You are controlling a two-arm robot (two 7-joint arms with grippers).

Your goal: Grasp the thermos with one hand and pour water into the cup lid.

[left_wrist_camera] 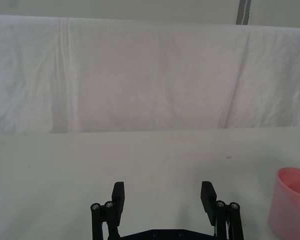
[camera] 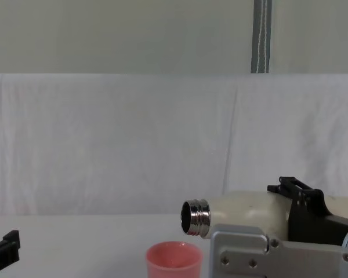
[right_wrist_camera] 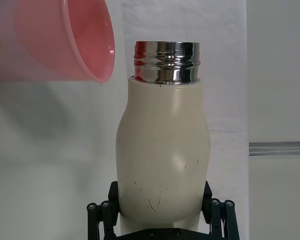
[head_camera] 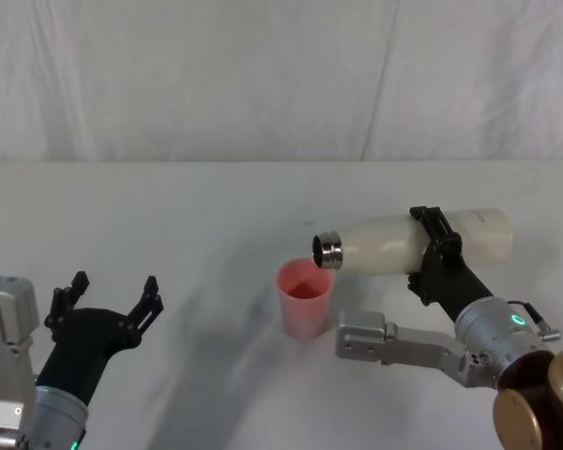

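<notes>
The thermos (head_camera: 403, 242) is clamped sideways by the right gripper (head_camera: 434, 246) — neck above the cup lid (head_camera: 305, 298); at 8 o'clock, the left gripper (head_camera: 108, 302) is held wide.

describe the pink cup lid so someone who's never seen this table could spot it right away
On the white table, look right of centre, just below the steel mouth of the thermos that the right gripper holds tipped on its side. The cup lid stands upright there: a short pink round cup, the table's one coloured thing.
</notes>
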